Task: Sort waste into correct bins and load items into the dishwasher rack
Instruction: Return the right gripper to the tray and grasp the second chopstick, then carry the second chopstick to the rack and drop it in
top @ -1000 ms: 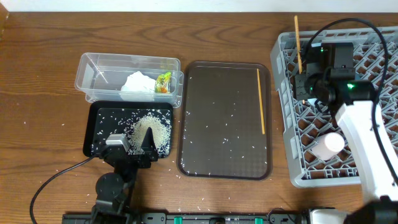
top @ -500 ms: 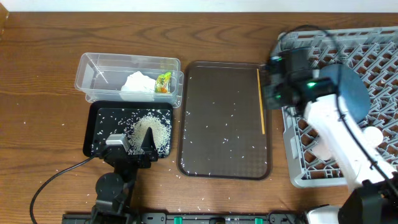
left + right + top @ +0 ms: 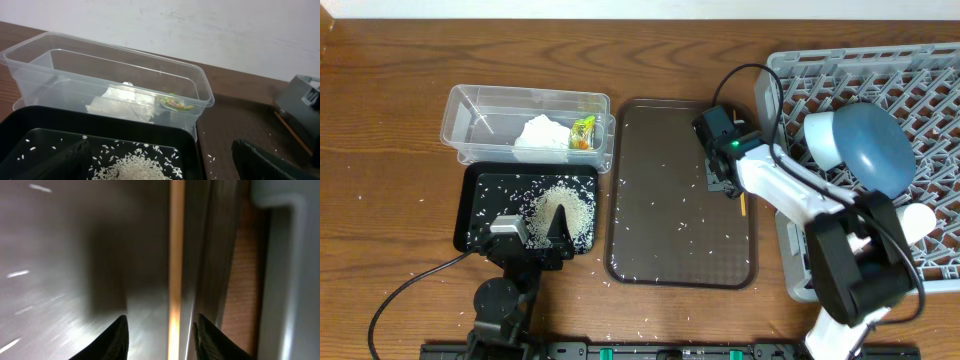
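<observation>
My left gripper (image 3: pixel 157 152) is held level, well above the near end of the black tray (image 3: pixel 466 215). Its two fingers stand wide apart and hold nothing. Right under it and just ahead lies a pile of white rice (image 3: pixel 566 208), with more grains spread over the tray floor. Past the far edge of the tray, just beside it, sits the clear tub (image 3: pixel 480 118). Inside the tub, ahead of this gripper, are the crumpled white napkin (image 3: pixel 119 103) and the little yellow-green wrapper (image 3: pixel 174 103). They lie side by side, with the wrapper on the right.

To the right of my left gripper lies the brown serving tray (image 3: pixel 665 190), with loose rice grains dotted over it. A few grains lie on the wooden table (image 3: pixel 390 70) too, near my left arm.

My right gripper (image 3: pixel 161 322) is down at the right side of the brown tray. Its fingers are a little apart, not closed. The wooden chopstick (image 3: pixel 175 255) lies flat on the tray and runs on ahead between them. The picture is blurry, so I cannot tell if a finger touches it. Just to the right of this gripper is the grey edge of the dishwasher rack (image 3: pixel 880 85), which sits beside the brown tray.
</observation>
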`<state>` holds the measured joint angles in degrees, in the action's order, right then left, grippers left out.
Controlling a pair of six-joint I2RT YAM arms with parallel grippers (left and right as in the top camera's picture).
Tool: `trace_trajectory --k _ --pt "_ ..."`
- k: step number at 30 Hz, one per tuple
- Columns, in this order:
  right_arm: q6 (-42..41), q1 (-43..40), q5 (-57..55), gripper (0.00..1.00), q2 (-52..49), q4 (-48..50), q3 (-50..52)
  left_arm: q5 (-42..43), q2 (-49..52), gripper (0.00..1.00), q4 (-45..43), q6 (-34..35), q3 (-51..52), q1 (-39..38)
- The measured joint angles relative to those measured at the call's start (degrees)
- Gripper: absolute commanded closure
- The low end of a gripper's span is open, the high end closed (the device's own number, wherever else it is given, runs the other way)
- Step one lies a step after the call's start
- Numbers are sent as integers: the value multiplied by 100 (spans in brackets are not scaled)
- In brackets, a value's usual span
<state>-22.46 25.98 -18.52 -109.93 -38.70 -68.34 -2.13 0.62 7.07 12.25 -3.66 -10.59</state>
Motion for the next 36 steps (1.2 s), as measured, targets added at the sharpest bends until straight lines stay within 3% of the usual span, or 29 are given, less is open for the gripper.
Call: trace_trajectory --k 3,5,15,25,31,34,36 --pt "-57 -103 -15 91 -131 59 -15 2 0 9 0 0 0 0" --pt "-46 -175 133 98 -173 70 -31 2 0 9 0 0 0 0" --pt "1134 -601 1665 99 76 39 -20 0 0 8 0 0 0 0" --pt "2048 -1587 1991 99 2448 170 28 0 0 9 0 0 0 0" --pt "2472 -2179 1703 99 2337 382 4 2 0 8 0 0 0 0" --pt "2573 -2205 1541 75 2013 380 7 0 0 9 0 0 0 0" --pt "2616 -2205 1427 67 1847 348 7 0 0 8 0 0 0 0"
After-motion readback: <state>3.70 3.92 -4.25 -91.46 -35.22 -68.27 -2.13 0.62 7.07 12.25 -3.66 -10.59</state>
